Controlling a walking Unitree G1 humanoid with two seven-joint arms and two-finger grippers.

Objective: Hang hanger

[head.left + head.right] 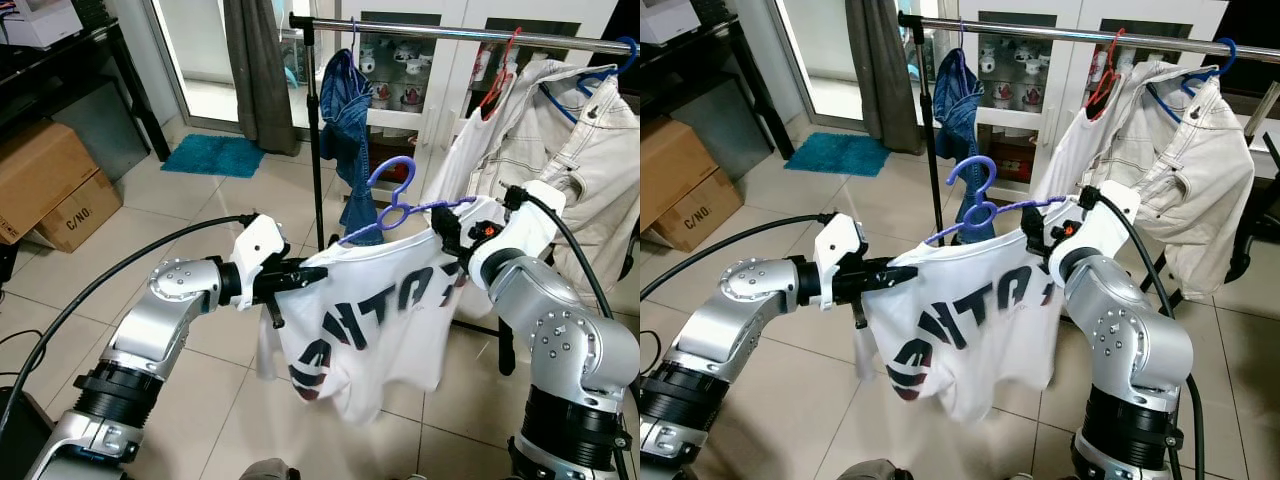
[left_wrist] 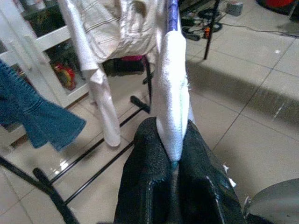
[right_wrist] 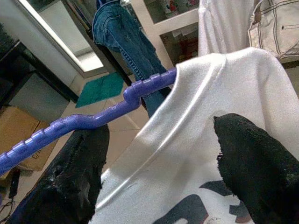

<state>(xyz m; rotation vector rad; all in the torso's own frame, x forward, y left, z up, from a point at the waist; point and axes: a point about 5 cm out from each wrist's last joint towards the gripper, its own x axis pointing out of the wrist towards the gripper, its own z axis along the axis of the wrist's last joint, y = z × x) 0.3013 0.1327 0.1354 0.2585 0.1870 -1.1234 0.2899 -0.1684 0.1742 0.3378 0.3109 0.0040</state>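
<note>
The purple plastic hanger (image 1: 400, 205), carrying a white printed T-shirt (image 1: 370, 320), is lying crosswise between both arms, below the chrome rail (image 1: 450, 33). The left gripper (image 1: 292, 277) is pinching the shirt's edge; the right gripper (image 3: 159, 154) is straddling its shoulder, fingers apart.

Bright, even daylight from the glass door (image 1: 205, 60); glare on floor tiles (image 1: 215, 100); left wrist view soft, slightly blurred

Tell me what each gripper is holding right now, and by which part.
The left gripper pinches the white T-shirt at one shoulder edge. The right gripper straddles the other shoulder over the purple hanger; a firm clamp cannot be told.
</note>
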